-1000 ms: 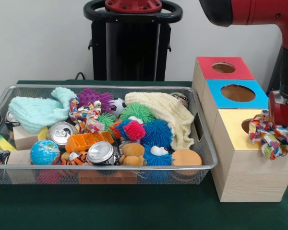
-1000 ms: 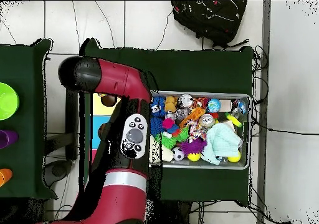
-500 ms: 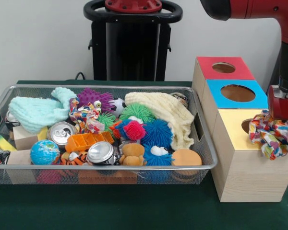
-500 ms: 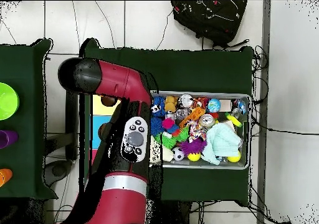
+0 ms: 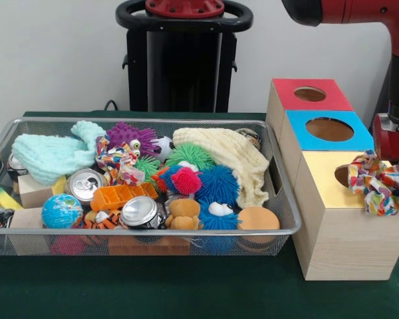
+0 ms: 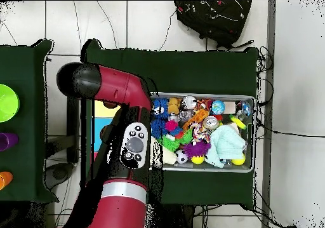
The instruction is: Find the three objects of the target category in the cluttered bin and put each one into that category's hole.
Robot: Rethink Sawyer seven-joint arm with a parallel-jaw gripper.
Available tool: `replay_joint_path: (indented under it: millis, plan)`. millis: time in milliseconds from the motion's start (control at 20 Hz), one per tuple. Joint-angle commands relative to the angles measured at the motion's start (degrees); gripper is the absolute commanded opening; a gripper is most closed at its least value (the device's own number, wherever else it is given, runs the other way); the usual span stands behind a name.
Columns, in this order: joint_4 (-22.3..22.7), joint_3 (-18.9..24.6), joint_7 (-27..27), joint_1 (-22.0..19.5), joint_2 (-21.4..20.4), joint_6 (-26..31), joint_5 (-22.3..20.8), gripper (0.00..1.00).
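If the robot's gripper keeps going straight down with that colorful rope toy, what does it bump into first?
Probably the yellow-topped box. The gripper hangs at the picture's right edge with the rope toy dangling over that box's top, beside its hole. Depth is hard to judge, so the toy may land on the rim instead of in the hole.

A multicoloured knotted rope toy [image 5: 376, 184] hangs at the right edge of the front view, over the yellow-topped box [image 5: 332, 199] at lower right, beside that box's round hole [image 5: 344, 174]. Behind it stand the blue-topped box [image 5: 327, 129] and the red-topped box [image 5: 309, 94], each with an open round hole. A second rope toy [image 5: 120, 163] of the same bright weave lies in the wire bin [image 5: 139, 236] at centre left, among spiky balls.
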Motion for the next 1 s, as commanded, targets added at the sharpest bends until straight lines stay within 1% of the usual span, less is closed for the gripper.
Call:
replay_joint_path:
  millis: [50, 400, 1000]
  plan:
    - [11.45, 5.97, 15.58, -0.10, -0.09, -5.53, 2.71, 0.00]
    - [12.75, 6.50, 15.17, 0.00, -0.36, -6.85, 3.72, 0.00]
    - [14.01, 6.48, 14.97, 0.49, -0.74, -7.54, 5.07, 0.00]
